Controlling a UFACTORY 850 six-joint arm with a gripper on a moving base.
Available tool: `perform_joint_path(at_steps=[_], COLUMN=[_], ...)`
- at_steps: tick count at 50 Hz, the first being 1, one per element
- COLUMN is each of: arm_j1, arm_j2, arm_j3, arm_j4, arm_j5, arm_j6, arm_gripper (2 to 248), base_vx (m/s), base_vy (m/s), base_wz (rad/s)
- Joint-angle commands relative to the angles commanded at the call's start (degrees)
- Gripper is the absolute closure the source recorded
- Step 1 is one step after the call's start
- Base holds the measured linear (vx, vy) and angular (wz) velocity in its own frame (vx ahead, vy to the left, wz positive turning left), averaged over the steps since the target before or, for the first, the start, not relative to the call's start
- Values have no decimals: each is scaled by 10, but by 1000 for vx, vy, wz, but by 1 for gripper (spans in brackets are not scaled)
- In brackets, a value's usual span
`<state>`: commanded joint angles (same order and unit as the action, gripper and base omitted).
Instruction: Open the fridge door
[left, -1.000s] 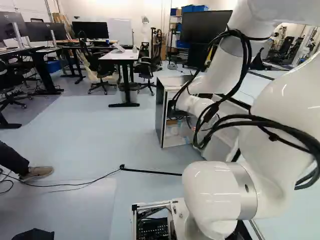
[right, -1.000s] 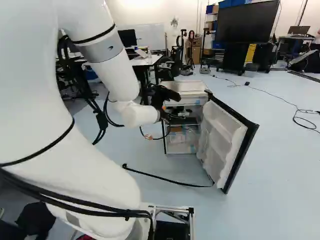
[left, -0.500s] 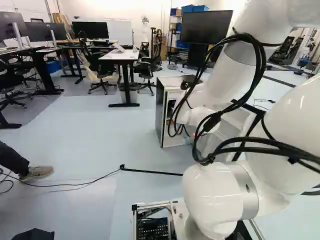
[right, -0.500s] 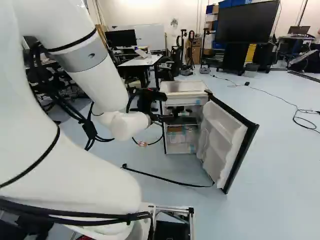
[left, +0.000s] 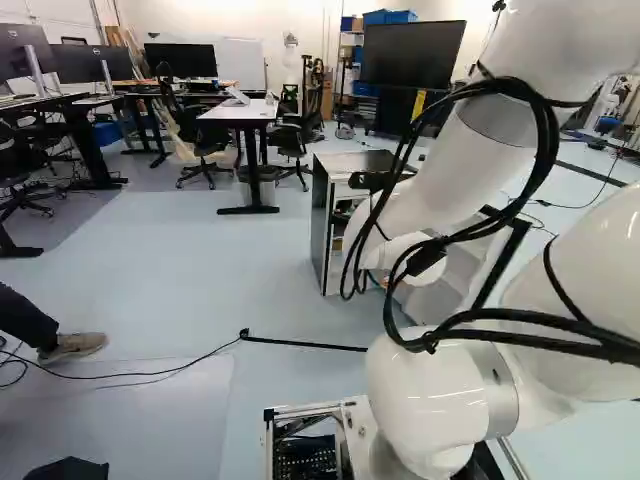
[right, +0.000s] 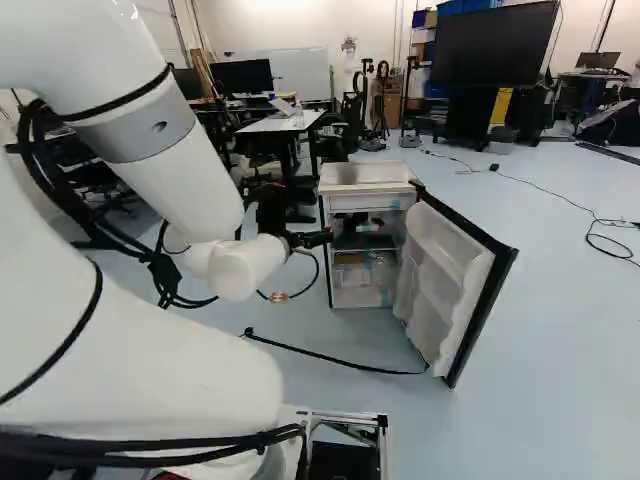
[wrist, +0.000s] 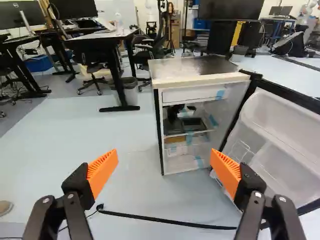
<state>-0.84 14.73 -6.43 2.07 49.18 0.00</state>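
In the right base view my gripper is at the fridge's left front edge, as seen there. The small white fridge stands on the floor with its door swung wide, the white shelved inside showing. In the wrist view the gripper is open, its orange pads far apart with nothing between them. Ahead of it stands the fridge, its shelves holding a few items; the door stands beyond the finger on the door's side. The arm hides part of the door in the left base view.
A black strap lies on the floor before the fridge. A desk and office chairs stand behind, to the fridge's left. A large screen is farther back. A person's shoe shows at the left of the left base view.
The arm has drawn back and shifted left, taking the gripper from in front of the fridge's opening to its left edge in the right base view. Fridge, door and base have not moved.
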Motion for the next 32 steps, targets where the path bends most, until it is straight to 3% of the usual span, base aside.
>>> perform_joint_path(at_steps=[32], arm_j1=[8], arm_j2=[13], arm_j3=[14], arm_j4=[-21], arm_j5=[8], arm_j6=[0], arm_gripper=[3], base_vx=[0], base_vy=[0], base_wz=[0])
